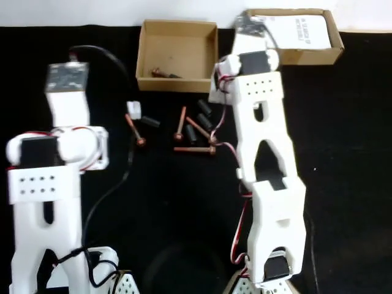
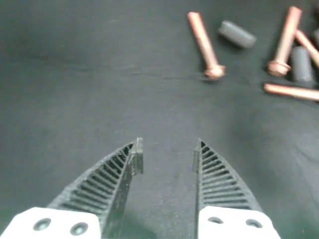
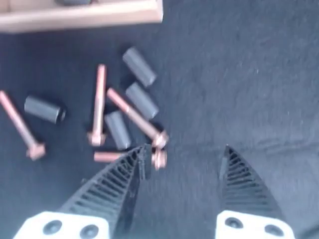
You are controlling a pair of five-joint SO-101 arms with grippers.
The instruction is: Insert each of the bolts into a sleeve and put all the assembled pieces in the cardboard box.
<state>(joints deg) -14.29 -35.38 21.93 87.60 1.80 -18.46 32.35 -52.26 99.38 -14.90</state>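
Two white plastic robot arms stand side by side on a black cloth table top (image 1: 349, 159): left arm (image 1: 46, 184), right arm (image 1: 269, 135).

Left gripper (image 2: 169, 152): black ribbed fingers parted a moderate way, nothing between them, over bare cloth short of the loose parts.

Right gripper (image 3: 185, 155): jaws partly open and empty, tips at the near edge of the cluster. One finger hides part of the crosswise bolt's shank.

Four loose copper-coloured flanged bolts lie flat between the arms and the box.
- Outlying bolt (image 1: 133, 128): slanted, head at the near end, apart on the left arm's side.
- Lengthwise bolt (image 1: 180, 122): long axis near-to-far, head nearest the arms.
- Slanted bolt (image 1: 199, 130): head at the near end, towards the right arm.
- Crosswise bolt (image 1: 193, 149): axis across the table, head towards the right arm, just beside the slanted bolt's head. The frame edge cuts it off in the left wrist view.

Four short dark grey cylindrical sleeves lie on their sides: a lone sleeve (image 1: 150, 121) near the outlying bolt, and three clustered sleeves (image 1: 204, 120) among the other bolts.

Open brown cardboard box (image 1: 147, 55): beyond the cluster. A copper-and-dark assembled piece (image 1: 164, 73) lies along its near wall; the join is hard to make out.

Second cardboard box (image 1: 334, 52): far right, holds a white sheet, partly hidden by the right arm.
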